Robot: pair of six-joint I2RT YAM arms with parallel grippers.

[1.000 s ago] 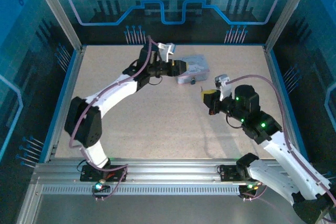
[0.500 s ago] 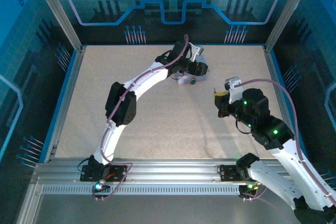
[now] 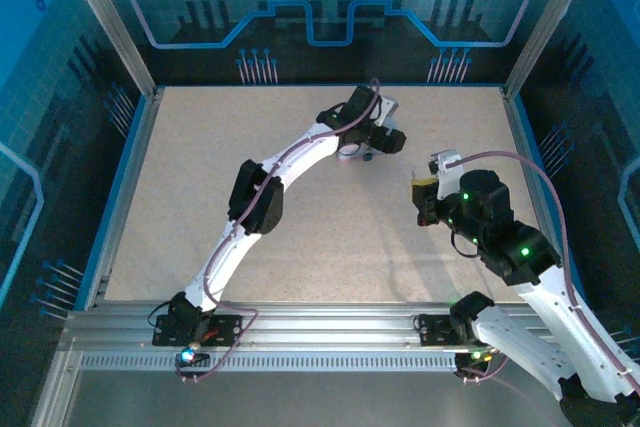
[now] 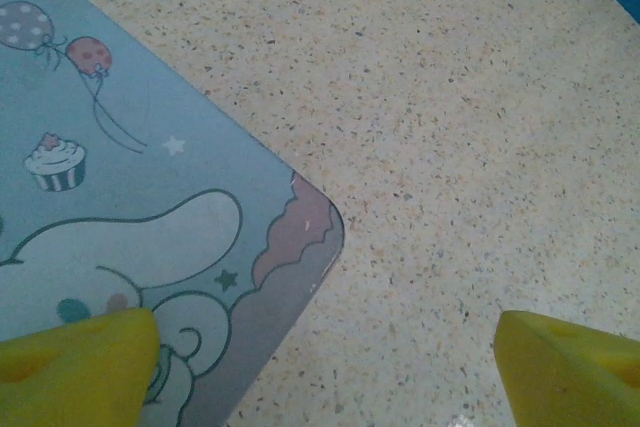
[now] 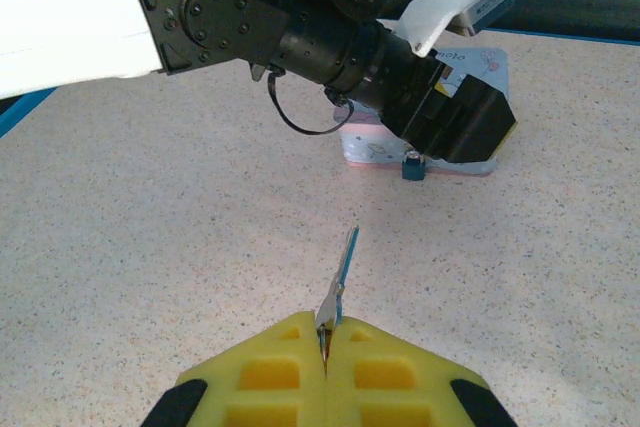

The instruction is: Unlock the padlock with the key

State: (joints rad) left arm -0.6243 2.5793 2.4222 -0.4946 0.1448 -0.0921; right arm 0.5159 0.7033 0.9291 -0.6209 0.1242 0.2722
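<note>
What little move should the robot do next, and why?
Probably the left gripper should drop and close on the box to steady it. Its jaws stand open astride the lid's corner, gripping nothing. The right gripper pinches the key, which points toward the padlock on the box's front, with a gap between them.

We've got our right gripper pinching the key, its blade aimed towards the padlock on the tin box, beneath the left arm.
</note>
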